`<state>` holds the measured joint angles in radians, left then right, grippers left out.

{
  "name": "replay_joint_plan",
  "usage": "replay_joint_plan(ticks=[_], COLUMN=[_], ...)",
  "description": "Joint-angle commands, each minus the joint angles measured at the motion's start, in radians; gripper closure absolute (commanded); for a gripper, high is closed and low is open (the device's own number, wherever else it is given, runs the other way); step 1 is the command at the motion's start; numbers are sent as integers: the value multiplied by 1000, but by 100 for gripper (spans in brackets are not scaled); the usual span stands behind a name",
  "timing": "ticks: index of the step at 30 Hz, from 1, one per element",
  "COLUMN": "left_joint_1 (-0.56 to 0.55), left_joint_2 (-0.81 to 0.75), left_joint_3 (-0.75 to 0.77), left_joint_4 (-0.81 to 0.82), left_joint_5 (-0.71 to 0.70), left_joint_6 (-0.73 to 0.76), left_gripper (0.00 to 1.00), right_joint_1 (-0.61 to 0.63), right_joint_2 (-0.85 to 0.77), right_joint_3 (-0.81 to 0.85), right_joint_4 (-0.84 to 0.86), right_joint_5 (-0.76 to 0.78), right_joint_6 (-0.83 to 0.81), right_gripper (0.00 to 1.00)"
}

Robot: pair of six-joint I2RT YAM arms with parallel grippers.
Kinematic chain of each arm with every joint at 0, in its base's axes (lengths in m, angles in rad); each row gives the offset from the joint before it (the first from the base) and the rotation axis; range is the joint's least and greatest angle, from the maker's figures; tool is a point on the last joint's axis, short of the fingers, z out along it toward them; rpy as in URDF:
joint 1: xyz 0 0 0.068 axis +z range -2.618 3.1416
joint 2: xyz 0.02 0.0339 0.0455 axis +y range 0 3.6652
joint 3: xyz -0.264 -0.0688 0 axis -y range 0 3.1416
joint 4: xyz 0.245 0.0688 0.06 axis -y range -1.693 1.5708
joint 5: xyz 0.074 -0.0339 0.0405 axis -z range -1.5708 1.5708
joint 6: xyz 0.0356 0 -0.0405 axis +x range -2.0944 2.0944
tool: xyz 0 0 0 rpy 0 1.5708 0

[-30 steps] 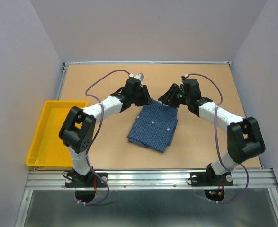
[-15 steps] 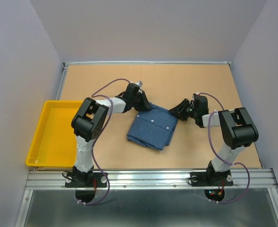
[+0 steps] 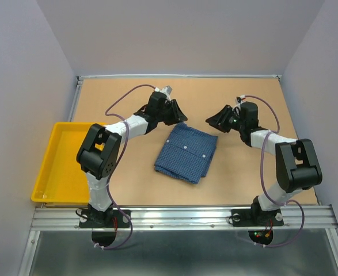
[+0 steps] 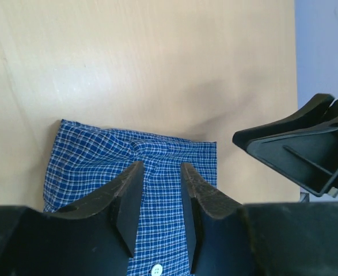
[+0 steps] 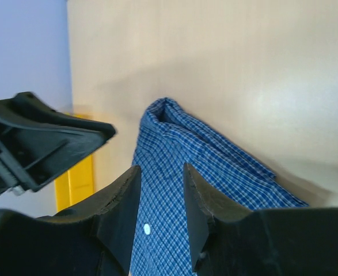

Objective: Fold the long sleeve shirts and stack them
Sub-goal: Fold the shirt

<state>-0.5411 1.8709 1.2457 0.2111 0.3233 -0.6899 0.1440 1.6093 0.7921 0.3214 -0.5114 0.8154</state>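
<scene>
Left hand (image 3: 171, 112), fingers slightly parted around nothing, hovers over open tan wooden worktop (image 3: 99, 92), right of the yellow plastic tray (image 3: 48, 172) at the left edge. The folded blue checked cotton shirt (image 3: 187, 153) lies mid-worktop, its far-left corner just nearside of that hand. The right hand (image 3: 217, 121), equally parted, hangs near its far-right corner.

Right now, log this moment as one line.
shirt: folded, on table | left gripper: open, near shirt's far-left corner | right gripper: open, near far-right corner
</scene>
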Motion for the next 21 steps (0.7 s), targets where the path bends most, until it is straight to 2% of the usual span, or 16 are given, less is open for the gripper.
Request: replay_joint_plan(ticks=[1, 8, 16, 18, 21], left_joint_1=[6, 10, 93, 116, 124], left_joint_2=[39, 138, 227, 235, 153], left_joint_3=[9, 50, 81, 90, 81], left_joint_4=[46, 80, 100, 102, 102], left_joint_5=[57, 51, 11, 16, 43], left_joint_6=[-37, -65, -114, -115, -85], left_gripper=[60, 64, 64, 64, 62], right_joint_1=[11, 17, 12, 8, 8], right_joint_2=[6, 96, 185, 195, 155], right_joint_3=[49, -19, -123, -131, -113], right_joint_4=[51, 153, 185, 186, 167], right_joint_5=[-84, -61, 10, 11, 1], right_joint_6=[33, 68, 18, 1, -22], right_gripper=[59, 59, 60, 60, 60])
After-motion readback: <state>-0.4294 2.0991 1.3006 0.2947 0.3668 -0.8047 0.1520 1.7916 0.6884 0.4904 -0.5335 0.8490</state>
